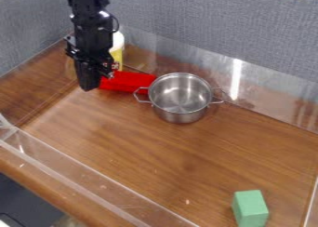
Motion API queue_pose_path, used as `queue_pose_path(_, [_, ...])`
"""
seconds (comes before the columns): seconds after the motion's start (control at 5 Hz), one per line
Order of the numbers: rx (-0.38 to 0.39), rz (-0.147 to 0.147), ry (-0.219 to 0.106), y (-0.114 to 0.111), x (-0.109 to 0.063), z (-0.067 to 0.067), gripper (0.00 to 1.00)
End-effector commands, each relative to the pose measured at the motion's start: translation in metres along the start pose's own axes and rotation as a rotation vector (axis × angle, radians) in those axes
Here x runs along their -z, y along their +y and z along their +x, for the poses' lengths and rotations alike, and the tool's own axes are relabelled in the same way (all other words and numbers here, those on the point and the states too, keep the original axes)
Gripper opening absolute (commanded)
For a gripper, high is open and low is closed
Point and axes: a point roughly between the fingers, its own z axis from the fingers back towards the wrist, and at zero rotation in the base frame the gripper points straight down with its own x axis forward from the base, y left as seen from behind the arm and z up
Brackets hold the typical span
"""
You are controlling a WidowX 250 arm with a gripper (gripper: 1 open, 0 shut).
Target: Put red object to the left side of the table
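Note:
The red object (128,82) is a small flat bright red block lying on the brown wood table (112,147) at the back left, just left of the steel pot. My gripper (87,82) points straight down with its black fingers at the block's left end, not holding it. The arm hides the block's left tip. The block's right end almost touches the pot's handle.
A steel pot (180,96) stands right of the block. A yellow jar with a white lid (117,52) sits behind my arm at the back wall. A green cube (250,206) lies at the front right. Low clear plastic walls (50,170) border the tabletop.

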Motion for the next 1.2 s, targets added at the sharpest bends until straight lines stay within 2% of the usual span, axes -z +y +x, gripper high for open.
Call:
queue_pose_path(0.0, [0.000, 0.051, -0.076, 0.005, -0.027, -0.003, 1.00])
queue_pose_path(0.4, [0.007, 0.044, -0.079, 0.003, -0.023, -0.003, 1.00])
queue_pose_path(1.0, [0.014, 0.039, -0.091, 0.002, -0.018, 0.008, 1.00])
